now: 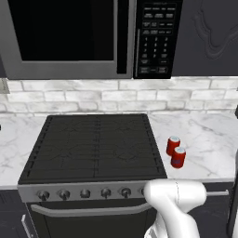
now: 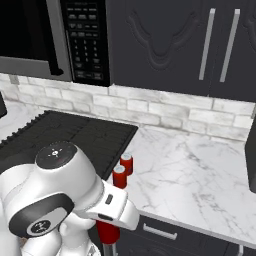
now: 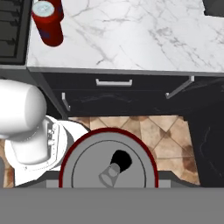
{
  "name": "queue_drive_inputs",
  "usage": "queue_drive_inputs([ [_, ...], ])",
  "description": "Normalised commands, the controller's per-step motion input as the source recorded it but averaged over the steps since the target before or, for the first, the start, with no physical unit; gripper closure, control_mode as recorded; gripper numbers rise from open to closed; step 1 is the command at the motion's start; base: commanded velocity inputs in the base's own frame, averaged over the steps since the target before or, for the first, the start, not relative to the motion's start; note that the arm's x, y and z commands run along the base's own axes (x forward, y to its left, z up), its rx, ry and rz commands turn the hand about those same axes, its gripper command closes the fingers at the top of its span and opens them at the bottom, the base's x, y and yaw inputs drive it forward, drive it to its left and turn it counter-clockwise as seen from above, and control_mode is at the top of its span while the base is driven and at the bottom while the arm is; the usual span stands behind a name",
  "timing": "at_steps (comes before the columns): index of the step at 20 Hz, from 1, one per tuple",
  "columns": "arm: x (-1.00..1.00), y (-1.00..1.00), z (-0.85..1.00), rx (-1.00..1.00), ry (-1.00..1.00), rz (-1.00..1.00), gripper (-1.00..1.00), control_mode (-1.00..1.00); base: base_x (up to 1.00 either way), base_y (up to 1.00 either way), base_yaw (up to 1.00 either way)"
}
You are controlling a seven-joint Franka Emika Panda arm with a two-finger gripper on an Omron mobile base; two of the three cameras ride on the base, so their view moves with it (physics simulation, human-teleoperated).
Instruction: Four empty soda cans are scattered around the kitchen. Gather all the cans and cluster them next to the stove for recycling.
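Note:
The black stove (image 1: 93,144) with its knob strip sits under the microwave. Two red soda cans (image 1: 173,145) (image 1: 178,157) stand upright and close together on the marble just right of the cooktop; in the right base view they are the back can (image 2: 126,163) and the front can (image 2: 119,176). My gripper (image 2: 110,221) hangs in front of the counter edge, above its top, shut on a third can (image 2: 107,233). That can's silver top (image 3: 108,159) sits right under the hand camera between the fingertips. The nearer counter can (image 3: 48,26) shows at the upper left.
The marble counter (image 1: 204,135) stretches right of the stove, above dark drawers with bar handles (image 3: 113,82). A microwave (image 1: 65,37) hangs over the cooktop. A dark object (image 2: 251,150) stands at the counter's far right. Tiled floor (image 3: 148,127) lies below the hand.

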Motion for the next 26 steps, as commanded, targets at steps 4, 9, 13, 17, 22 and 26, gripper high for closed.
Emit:
queue_drive_inputs([
  [4, 0.00, 0.00, 0.00, 0.00, 0.00, 0.00, 1.00, 1.00, 0.19, -0.02, 0.00],
  [9, 0.00, 0.00, 0.00, 0.00, 0.00, 0.00, 1.00, 1.00, 0.11, -0.05, 0.00],
  [13, 0.07, -0.06, 0.05, 0.05, 0.00, 0.00, 1.00, -1.00, 0.05, -0.06, 0.00],
  [17, 0.15, -0.04, 0.19, 0.13, 0.00, 0.00, 1.00, -1.00, 0.00, 0.00, 0.00],
  [22, 0.17, 0.00, 0.19, 0.15, -0.02, 0.02, 1.00, -1.00, 0.00, 0.00, 0.00],
  [26, 0.26, 0.00, 0.07, 0.07, 0.00, 0.00, 1.00, -1.00, 0.00, 0.00, 0.00],
])
